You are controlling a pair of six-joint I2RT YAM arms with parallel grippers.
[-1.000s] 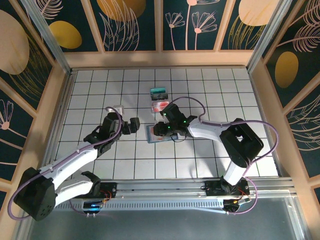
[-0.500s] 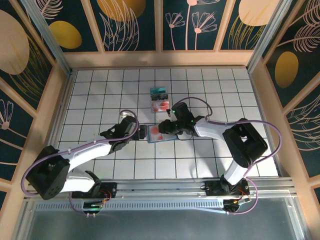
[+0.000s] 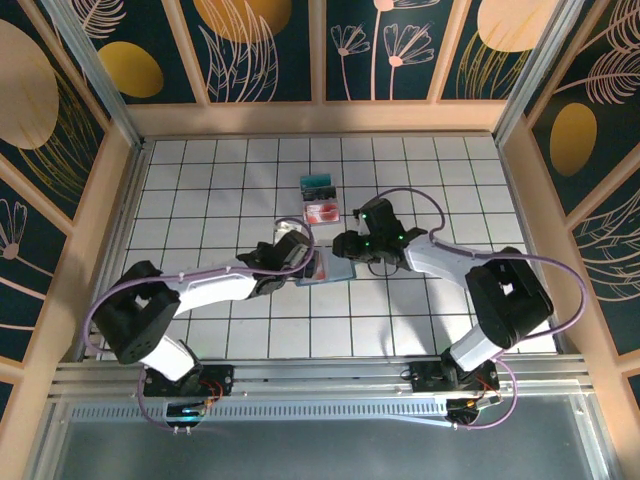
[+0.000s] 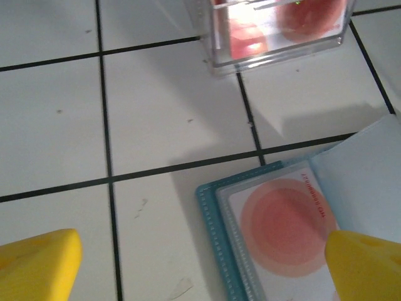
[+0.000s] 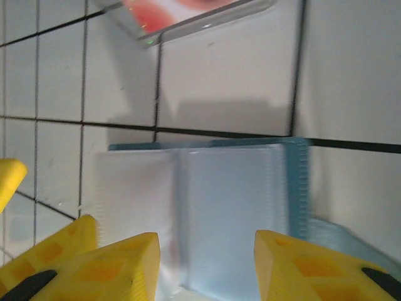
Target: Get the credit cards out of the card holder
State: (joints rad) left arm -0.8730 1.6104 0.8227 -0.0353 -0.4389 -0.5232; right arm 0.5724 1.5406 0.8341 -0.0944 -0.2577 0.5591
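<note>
Open card holder [image 3: 333, 270] flat on the counter [image 3: 200, 180], pink-marked card [image 4: 282, 226] sleeved inside: my left claw [image 4: 200, 269] gapes fully, empty, over it, my right claw [image 5: 207, 263] half-open and gripping nothing, so I judge the unpinned flap [image 5: 232, 207] may fold back or the holder skid.

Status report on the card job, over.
Left pincer open over holder. Right pincer open over its other end. Pink-circle card inside. Clear box nearby, not touching.
</note>
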